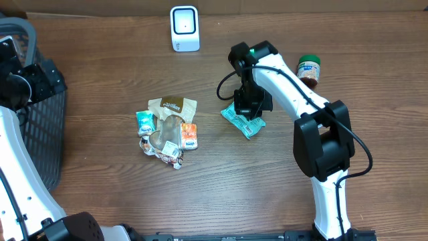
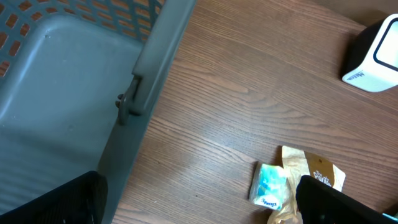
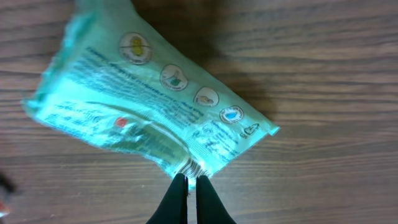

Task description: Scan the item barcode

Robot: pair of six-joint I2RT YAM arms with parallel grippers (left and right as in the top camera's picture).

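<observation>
The item is a teal foil packet (image 1: 243, 122) lying flat on the wooden table, with printed text and round icons (image 3: 149, 106) facing up. My right gripper (image 3: 191, 178) is shut on the crimped seam at the packet's near edge. In the overhead view the right gripper (image 1: 251, 107) stands right over the packet. The white barcode scanner (image 1: 184, 28) stands upright at the back of the table, also visible in the left wrist view as the scanner (image 2: 376, 56). My left gripper (image 2: 199, 211) is open with nothing in it, hovering by the basket's rim at the far left.
A grey plastic basket (image 1: 40, 134) fills the left edge; its rim (image 2: 146, 68) runs under the left wrist. A pile of small packs and a brown bag (image 1: 168, 130) lies mid-table, including a tissue pack (image 2: 270, 185). A jar (image 1: 309, 69) stands at the back right.
</observation>
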